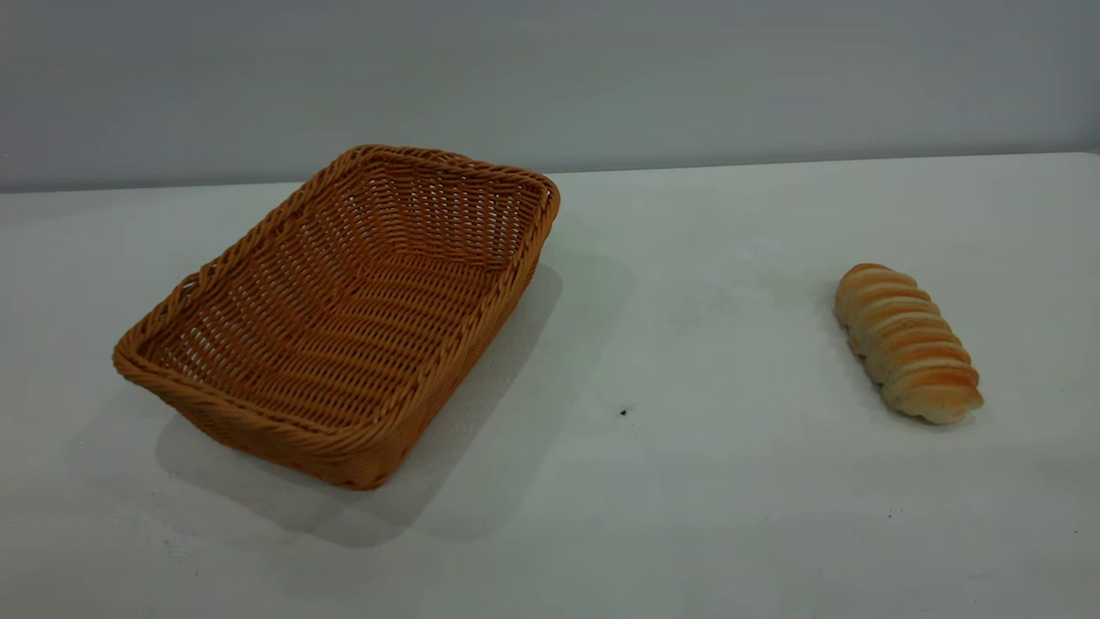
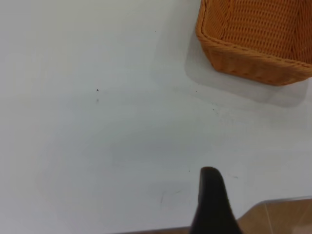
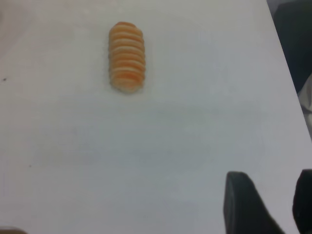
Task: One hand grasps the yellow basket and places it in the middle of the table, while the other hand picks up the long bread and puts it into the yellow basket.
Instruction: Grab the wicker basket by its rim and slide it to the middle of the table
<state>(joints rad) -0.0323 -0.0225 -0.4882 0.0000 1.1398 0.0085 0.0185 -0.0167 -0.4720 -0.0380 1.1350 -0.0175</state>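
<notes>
Yellow basket (image 1: 344, 318): resting on the counter (image 1: 687, 481) at the exterior view's left, turned at an angle, nothing inside; one corner also visible in the left wrist view (image 2: 253, 44).
Long bread (image 1: 907, 342): lying flat on the counter at the exterior view's right, well apart from the basket, untouched; seen lengthwise in the right wrist view (image 3: 127, 56).
Left pincer (image 2: 212, 204): above bare counter, near the counter's edge, apart from the basket; only one dark fingertip visible, so cannot tell whether spread or pressed together.
Right pincer (image 3: 273, 204): above bare counter, well apart from the bread; two dark fingers (image 3: 241, 200) spread with a gap between, pinching nothing.
</notes>
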